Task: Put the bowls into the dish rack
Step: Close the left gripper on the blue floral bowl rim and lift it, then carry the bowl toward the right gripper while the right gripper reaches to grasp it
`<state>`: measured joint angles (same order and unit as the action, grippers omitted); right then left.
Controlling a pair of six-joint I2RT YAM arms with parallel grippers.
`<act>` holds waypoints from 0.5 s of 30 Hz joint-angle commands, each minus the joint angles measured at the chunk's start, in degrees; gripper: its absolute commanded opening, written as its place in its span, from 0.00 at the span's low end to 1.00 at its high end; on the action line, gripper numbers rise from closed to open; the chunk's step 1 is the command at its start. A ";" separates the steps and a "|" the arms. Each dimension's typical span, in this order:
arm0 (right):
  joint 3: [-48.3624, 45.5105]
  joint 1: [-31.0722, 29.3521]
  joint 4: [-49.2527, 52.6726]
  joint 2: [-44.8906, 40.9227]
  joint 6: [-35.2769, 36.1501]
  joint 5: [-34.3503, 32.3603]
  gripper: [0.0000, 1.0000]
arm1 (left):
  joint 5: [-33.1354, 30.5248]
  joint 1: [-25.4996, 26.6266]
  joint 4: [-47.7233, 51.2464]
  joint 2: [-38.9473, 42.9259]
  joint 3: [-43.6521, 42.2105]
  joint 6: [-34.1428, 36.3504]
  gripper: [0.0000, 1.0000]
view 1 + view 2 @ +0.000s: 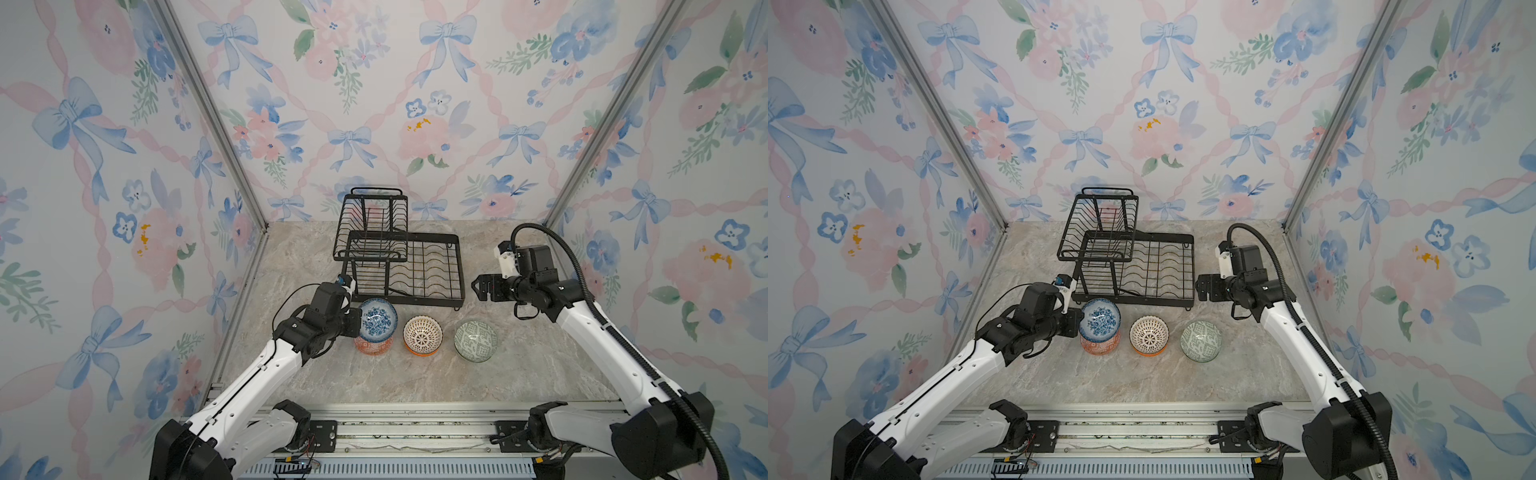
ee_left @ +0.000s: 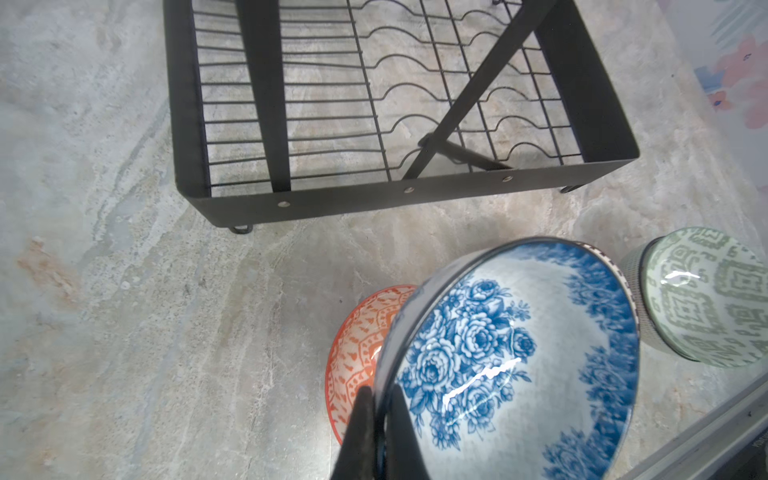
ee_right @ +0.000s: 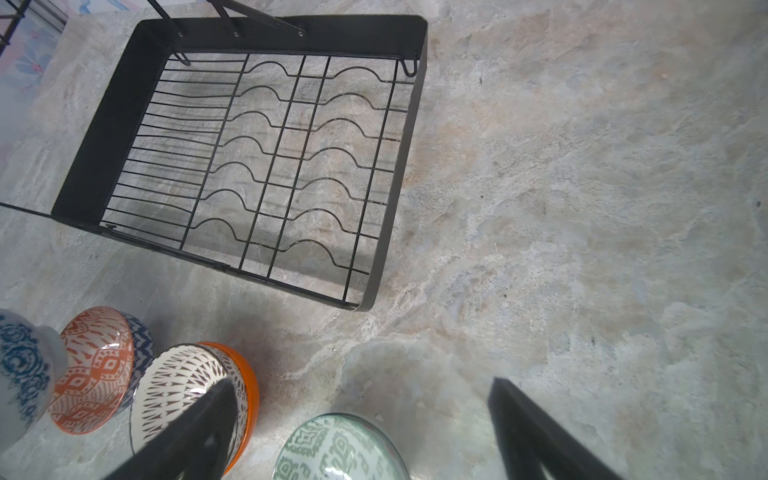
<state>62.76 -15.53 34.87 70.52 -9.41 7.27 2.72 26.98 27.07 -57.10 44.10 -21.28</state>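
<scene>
My left tool [image 2: 379,395] is pinching the blue bowl [image 2: 519,353] by its rim, holding it tilted over the patterned orange bowl [image 2: 353,353], just in front of the rack [image 2: 415,195]. My right tool [image 1: 475,287] is hovering spread wide beside the rack's right end. The lattice bowl [image 1: 422,333] is sitting in a plain orange bowl [image 3: 248,386], and the green bowl [image 1: 475,340] is sitting alone on the worktop [image 1: 519,374].

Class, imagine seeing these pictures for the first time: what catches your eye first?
The blue floral bowl, pinched at its rim by the left gripper and tilted above an orange patterned bowl. Behind it stands the empty black dish rack; the right gripper hangs open beside the rack.
</scene>
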 commanded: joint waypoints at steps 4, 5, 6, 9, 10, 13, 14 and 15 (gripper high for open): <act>1.49 -3.17 -1.31 0.74 0.64 2.46 0.97 | 2.21 0.57 -1.71 1.81 3.07 -0.85 0.00; 1.71 -3.80 -1.59 1.00 0.55 3.04 0.97 | 2.36 0.74 -1.75 1.90 3.42 -0.97 0.00; 1.87 -4.48 -2.08 1.18 0.37 3.76 0.97 | 2.46 0.97 -1.77 2.01 3.77 -1.17 0.00; 2.34 -6.45 -3.83 1.67 -0.77 6.54 0.97 | 1.78 1.74 -1.83 1.83 4.96 -1.40 0.00; 2.54 -6.97 -4.56 1.80 -1.39 7.96 0.97 | 1.46 2.08 -1.85 1.73 5.40 -1.55 0.00; 3.77 -8.54 -6.60 2.33 -3.76 10.85 0.97 | -0.27 3.58 -2.00 0.54 7.44 -1.68 0.00; 4.47 -9.22 -6.90 2.58 -4.56 11.19 0.97 | -1.02 4.51 -2.10 -0.02 8.30 -1.62 0.00; 5.24 -9.80 -6.90 2.77 -5.03 11.36 0.97 | -1.73 5.26 -2.20 -0.69 9.14 -1.50 0.00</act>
<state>64.58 -23.86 30.57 72.90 -11.73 15.25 2.37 30.79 27.38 -56.97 49.91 -21.69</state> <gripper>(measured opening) 0.967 0.049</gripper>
